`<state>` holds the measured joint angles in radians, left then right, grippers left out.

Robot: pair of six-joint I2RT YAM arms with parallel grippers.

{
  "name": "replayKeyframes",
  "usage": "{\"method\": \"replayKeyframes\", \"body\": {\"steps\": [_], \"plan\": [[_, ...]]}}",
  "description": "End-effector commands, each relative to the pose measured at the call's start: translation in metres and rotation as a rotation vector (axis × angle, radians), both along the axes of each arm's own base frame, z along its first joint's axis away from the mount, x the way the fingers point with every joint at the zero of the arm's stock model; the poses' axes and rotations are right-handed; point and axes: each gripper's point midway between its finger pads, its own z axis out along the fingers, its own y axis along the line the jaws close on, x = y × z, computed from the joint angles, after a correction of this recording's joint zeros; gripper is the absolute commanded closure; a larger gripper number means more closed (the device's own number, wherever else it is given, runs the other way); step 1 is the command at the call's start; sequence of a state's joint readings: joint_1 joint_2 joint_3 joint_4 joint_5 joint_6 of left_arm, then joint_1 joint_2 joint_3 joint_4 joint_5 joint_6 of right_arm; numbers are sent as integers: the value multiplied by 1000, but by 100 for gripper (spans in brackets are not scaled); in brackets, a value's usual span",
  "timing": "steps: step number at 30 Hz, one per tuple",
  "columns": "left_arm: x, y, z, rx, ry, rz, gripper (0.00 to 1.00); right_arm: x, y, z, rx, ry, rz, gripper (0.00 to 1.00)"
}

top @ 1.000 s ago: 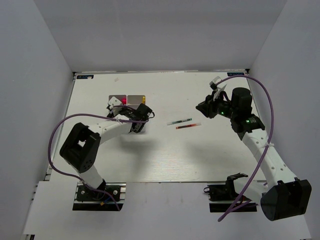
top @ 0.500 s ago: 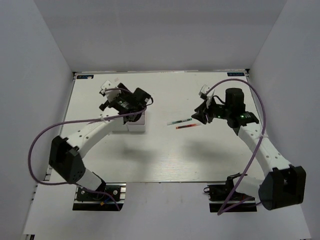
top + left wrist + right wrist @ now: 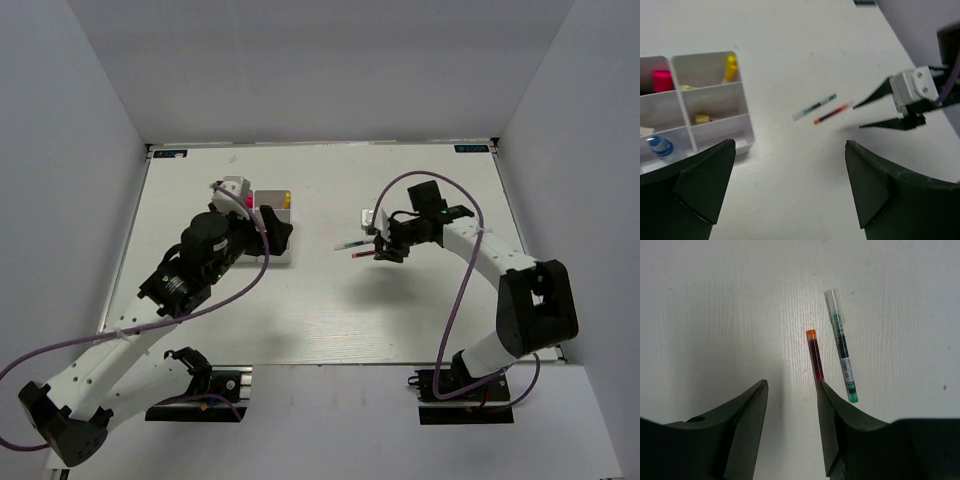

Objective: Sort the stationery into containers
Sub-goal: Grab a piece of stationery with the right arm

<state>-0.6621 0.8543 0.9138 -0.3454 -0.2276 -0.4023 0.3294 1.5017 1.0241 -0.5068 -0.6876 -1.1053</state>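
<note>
Red pen [image 3: 815,360] and green pen [image 3: 842,354] lie side by side, well right of the 6-cell box [image 3: 742,131]. Right gripper [image 3: 790,386] spread open beside red pen's end, gripping nothing. Left gripper [image 3: 789,150] wide open, empty, near box.

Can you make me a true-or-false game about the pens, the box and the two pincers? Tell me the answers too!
1. The red pen and the green pen lie on the table, outside the box. True.
2. The right pincer is squeezing the red pen. False: it is open and holds nothing; the red pen lies on the table right beside it.
3. One cell of the box has a pink thing in it. True.
4. The left pincer is carrying a marker. False: it is open and empty.
5. The two pens cross each other. False: they lie side by side, apart.
</note>
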Motion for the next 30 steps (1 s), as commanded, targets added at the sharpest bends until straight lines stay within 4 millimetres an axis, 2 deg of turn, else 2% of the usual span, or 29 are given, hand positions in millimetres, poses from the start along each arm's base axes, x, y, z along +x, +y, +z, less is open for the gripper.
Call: {"method": "replayKeyframes", "body": {"steps": [1, 2, 4, 5, 6, 7, 8, 10, 11, 13, 19, 21, 24, 27, 30], "plan": [[-18, -35, -37, 102, 71, -270, 0, 21, 5, -5, -113, -149, 81, 50], [-23, -34, -53, 127, 104, -291, 0, 28, 7, -13, -131, -148, 84, 50], [-30, -36, -63, 139, 115, -342, 0, 33, 11, -19, -168, -167, 93, 50], [-34, -30, -67, 163, 104, -340, 0, 35, 13, -30, -187, -141, 100, 50], [-35, -26, -69, 169, 107, -328, 0, 41, 15, -29, -193, -152, 102, 50], [-37, -24, -70, 180, 96, -333, 0, 43, 15, -38, -223, -140, 105, 50], [-38, -23, -61, 172, 59, -334, 0, 49, 18, -42, -232, -139, 113, 52], [-39, -22, -58, 167, 49, -334, 0, 57, 26, -43, -247, -135, 124, 54], [-40, -24, -58, 163, 50, -347, 0, 60, 25, -50, -267, -121, 120, 57], [-43, -24, -54, 154, 41, -358, 0, 69, 29, -49, -271, -125, 121, 59], [-45, -22, -53, 156, 26, -360, 0, 67, 28, -64, -309, -100, 142, 67], [-46, -23, -53, 154, 27, -369, 0, 59, 28, -69, -315, -79, 159, 69], [-47, -22, -51, 149, 19, -368, 0, 57, 34, -66, -300, -94, 167, 69], [-47, -22, -51, 149, 19, -368, 0, 65, 40, -60, -283, -120, 141, 69], [-47, -21, -48, 148, 10, -359, 0, 70, 47, -64, -288, -114, 131, 64]]}}
